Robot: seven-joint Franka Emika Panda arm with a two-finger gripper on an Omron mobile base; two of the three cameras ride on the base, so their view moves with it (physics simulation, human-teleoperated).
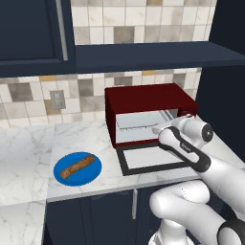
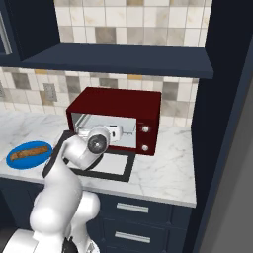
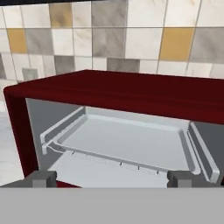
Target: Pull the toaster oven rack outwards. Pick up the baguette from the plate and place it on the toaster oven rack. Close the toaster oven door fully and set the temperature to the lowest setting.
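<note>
Toaster oven [image 1: 148, 98] on the counter [image 1: 28, 148], door [image 1: 150, 160] folded flat open. Gripper [image 3: 111, 178] at the cavity mouth, tips wide apart, empty — rack [image 3: 124, 142] inside. Baguette [image 1: 78, 166] lies on blue plate [image 1: 62, 178], left of the oven.

The left base view looks forward and down from behind the arm on its left, taking in the toaster oven [image 1: 149, 115] ahead of the gripper [image 1: 160, 128] and the plate [image 1: 77, 168] well off to the gripper's left. The right base view covers the same counter from the right. The hand view sits close, facing straight into the oven's open cavity.
</note>
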